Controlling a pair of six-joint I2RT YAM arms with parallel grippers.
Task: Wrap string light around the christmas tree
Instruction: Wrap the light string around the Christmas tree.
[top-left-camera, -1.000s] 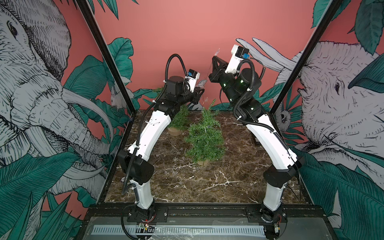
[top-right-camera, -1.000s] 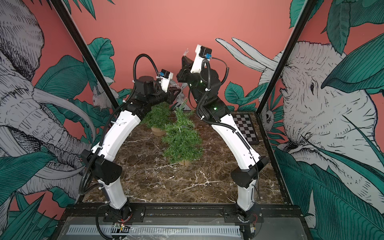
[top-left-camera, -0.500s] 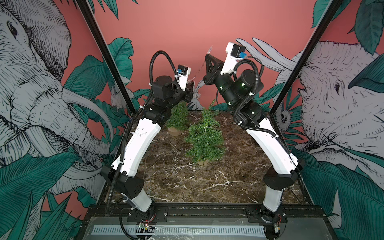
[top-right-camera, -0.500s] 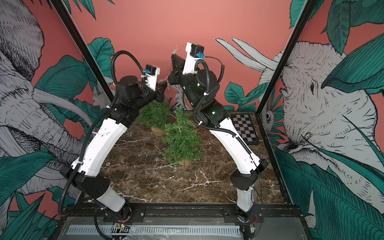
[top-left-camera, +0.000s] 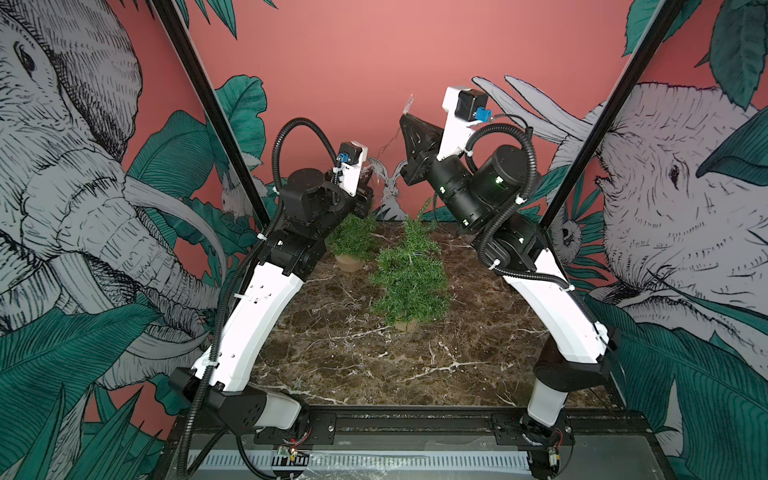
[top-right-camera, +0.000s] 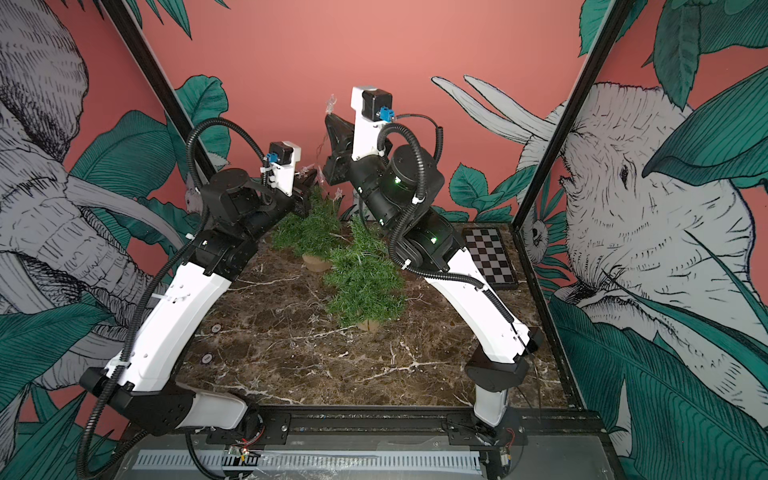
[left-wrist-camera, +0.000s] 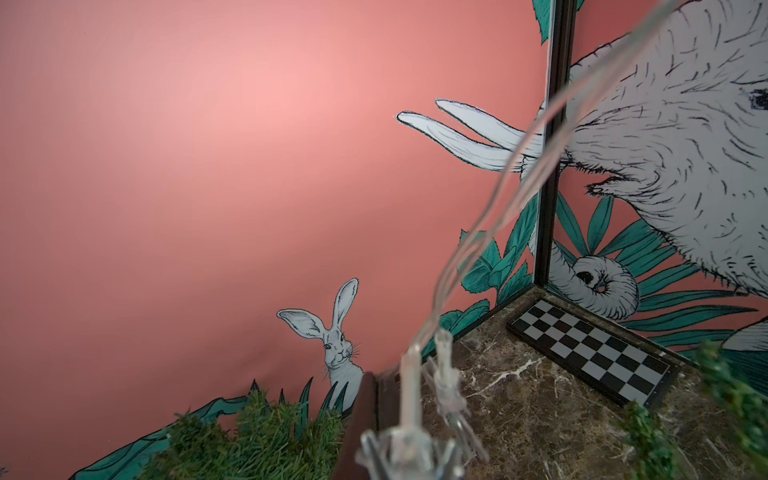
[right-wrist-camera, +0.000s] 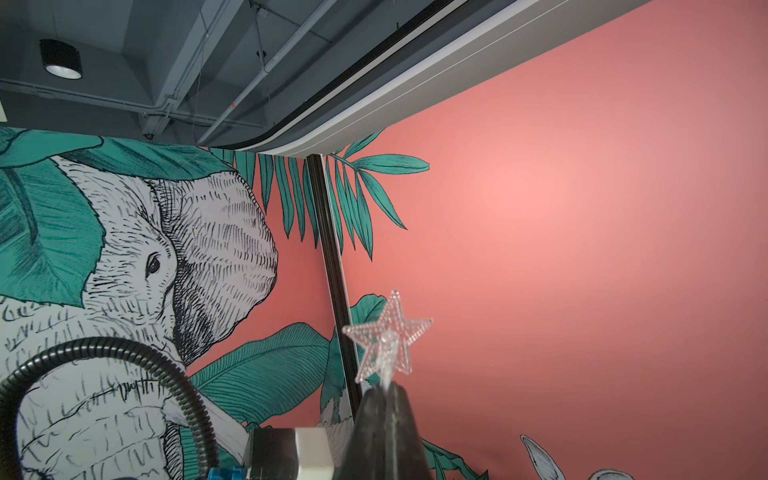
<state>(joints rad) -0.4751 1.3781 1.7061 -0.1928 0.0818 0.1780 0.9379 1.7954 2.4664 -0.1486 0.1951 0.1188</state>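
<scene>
Two small green christmas trees stand on the marble table, a front one and a back one. The string light is a thin clear wire with star bulbs. My right gripper is raised high above the trees, shut on the string just below a star. My left gripper hangs over the back tree, shut on the string beside two bulbs. The wire runs up from it.
A checkerboard lies at the back right corner of the table. Black frame posts and printed walls close in both sides and the back. Both arms' elbows bow outward to the sides.
My left gripper has shut on the string light above the back tree. The right gripper has risen a little and shifted left with its star, stretching the wire between the two.
</scene>
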